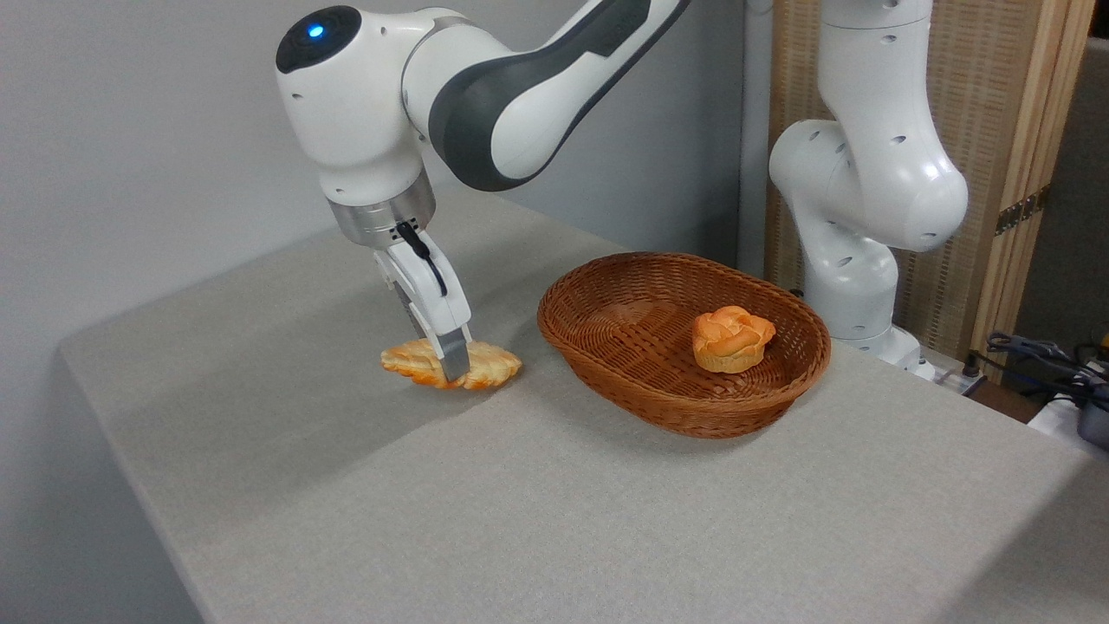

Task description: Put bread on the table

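Observation:
The bread [489, 364], a long flat pastry with a pale top and golden-orange lobed edges, lies low on the grey speckled table [554, 503], left of the basket. My gripper [452, 368] reaches down over its middle. The near finger [450, 351] comes down over the bread's middle and hides its centre; the far finger is hidden behind it. The gripper is about half open over the bread, whose underside is touching or just above the table.
A brown oval wicker basket [606, 364] stands to the right of the bread, holding a small round orange swirled bun [732, 338]. The arm's white base [853, 286] stands behind the basket. Cables [1048, 360] lie at the far right edge.

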Robot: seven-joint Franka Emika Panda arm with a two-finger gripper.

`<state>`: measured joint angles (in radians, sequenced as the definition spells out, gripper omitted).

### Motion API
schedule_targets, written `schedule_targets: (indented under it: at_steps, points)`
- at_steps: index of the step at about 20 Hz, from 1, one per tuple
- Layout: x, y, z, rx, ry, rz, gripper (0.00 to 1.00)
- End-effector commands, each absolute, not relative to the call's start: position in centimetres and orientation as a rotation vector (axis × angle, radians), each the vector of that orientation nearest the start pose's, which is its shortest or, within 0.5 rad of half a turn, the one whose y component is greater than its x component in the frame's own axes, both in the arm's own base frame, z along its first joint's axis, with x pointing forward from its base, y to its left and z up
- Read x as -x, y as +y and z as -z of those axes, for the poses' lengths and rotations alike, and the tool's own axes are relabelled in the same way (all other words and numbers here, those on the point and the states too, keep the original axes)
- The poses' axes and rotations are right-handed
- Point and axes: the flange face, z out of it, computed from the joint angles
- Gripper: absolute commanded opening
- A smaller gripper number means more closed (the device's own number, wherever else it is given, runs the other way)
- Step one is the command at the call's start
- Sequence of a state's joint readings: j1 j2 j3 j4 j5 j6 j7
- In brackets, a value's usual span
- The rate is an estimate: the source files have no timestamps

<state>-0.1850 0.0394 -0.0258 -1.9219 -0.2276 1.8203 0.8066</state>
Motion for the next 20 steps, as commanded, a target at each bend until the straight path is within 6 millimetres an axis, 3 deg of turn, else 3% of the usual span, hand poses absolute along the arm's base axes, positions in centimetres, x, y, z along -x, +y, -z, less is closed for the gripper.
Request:
schedule_targets:
  at_steps: [1,6,11,14,15,20]
  points:
    - [-53.7,-13.5,-46.5,2.991,1.532,-0.127,1.00]
    - [-53.2,-13.6,-48.2,2.947,1.538,-0.089,1.00]
    - [-52.1,-13.4,-57.1,2.924,1.466,0.150,1.00]
    - [-51.8,-13.1,-61.3,2.872,1.426,0.176,1.00]
    - [-51.8,-12.9,-62.5,2.865,1.419,0.188,1.00]
    - [-51.4,-9.9,-64.6,2.904,1.362,0.122,1.00]
